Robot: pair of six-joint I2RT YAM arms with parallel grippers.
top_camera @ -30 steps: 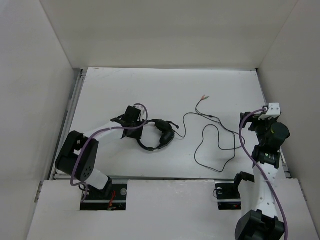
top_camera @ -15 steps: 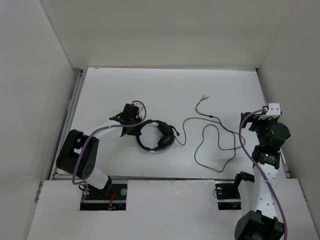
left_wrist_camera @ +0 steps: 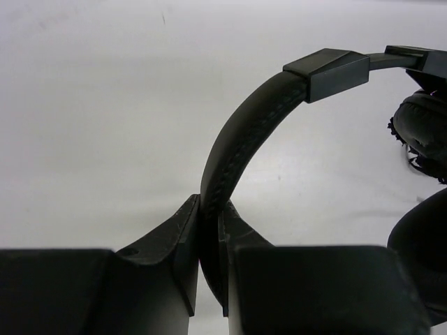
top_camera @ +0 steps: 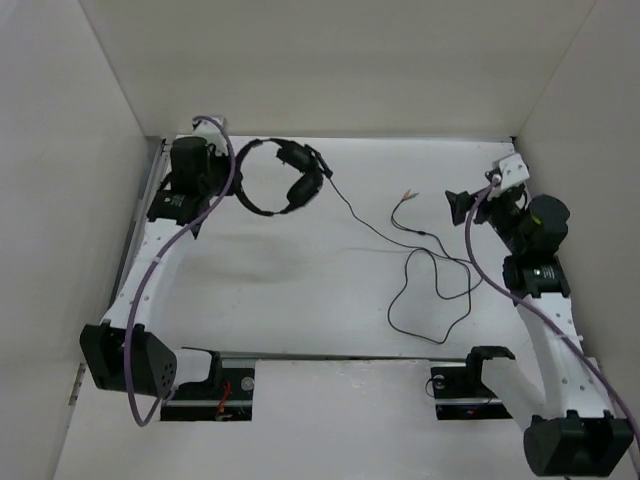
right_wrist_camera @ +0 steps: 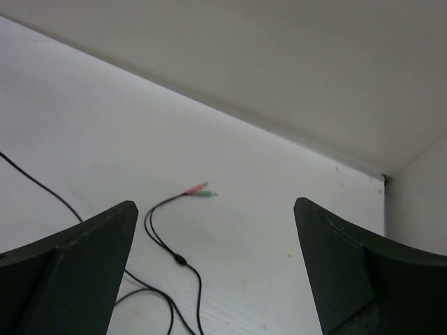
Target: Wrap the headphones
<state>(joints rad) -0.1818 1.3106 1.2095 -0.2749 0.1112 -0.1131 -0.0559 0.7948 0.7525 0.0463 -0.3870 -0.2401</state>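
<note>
Top view: the headphones point(top_camera: 285, 180) are at the far left of the table point(top_camera: 300, 270), a thin black headband point(top_camera: 248, 197) looped open with two padded earcups point(top_camera: 298, 175) close together on its right. The left gripper point(top_camera: 238, 180) has the headband. The thin cord point(top_camera: 430, 290) trails right into loose loops and ends in coloured plugs point(top_camera: 405, 195). The right gripper point(top_camera: 458, 205) is near them, its jaws unclear here.

Left wrist view: jaws clenched on the stitched headband; the earcups are cut off at the right edge.

Right wrist view: fingers spread wide, grasping nothing; the cord leaves the bottom edge.
</note>
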